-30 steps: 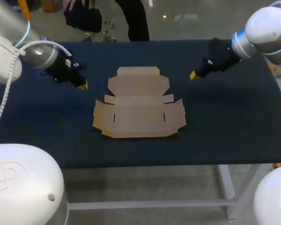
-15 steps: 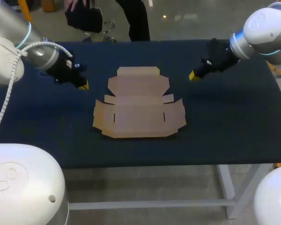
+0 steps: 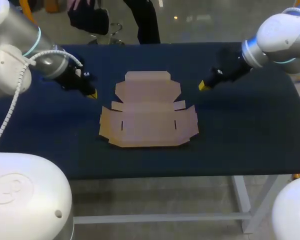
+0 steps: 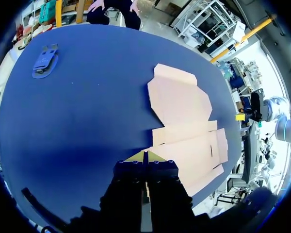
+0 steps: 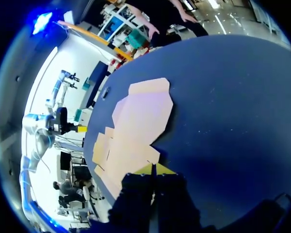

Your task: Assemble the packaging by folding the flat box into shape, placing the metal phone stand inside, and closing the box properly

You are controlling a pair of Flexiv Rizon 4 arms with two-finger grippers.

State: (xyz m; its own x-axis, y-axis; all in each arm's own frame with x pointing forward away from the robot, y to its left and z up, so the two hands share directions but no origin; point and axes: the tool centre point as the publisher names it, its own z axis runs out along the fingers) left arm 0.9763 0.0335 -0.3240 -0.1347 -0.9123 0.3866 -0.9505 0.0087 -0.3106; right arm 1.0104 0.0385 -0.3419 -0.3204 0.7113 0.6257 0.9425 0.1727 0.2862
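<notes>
The flat cardboard box (image 3: 147, 112) lies unfolded in the middle of the dark table, flaps spread out; it also shows as the box (image 4: 189, 128) and the box (image 5: 136, 128) in the wrist views. My left gripper (image 3: 92, 94) hovers just off the box's far left flap, shut and empty, yellow tips together (image 4: 145, 156). My right gripper (image 3: 203, 86) hangs off the far right flap, also shut and empty (image 5: 153, 169). A small dark metal phone stand (image 4: 43, 62) lies flat near the table's far left corner in the left wrist view; the left arm hides it in the head view.
The dark blue table (image 3: 240, 135) is bare to the right of the box and in front of it. Its front edge runs close below the box. My two arm bases fill the head view's lower corners.
Both grippers have moved a little inward and toward the box's far corners. The box has not moved, and both grippers stay shut.
</notes>
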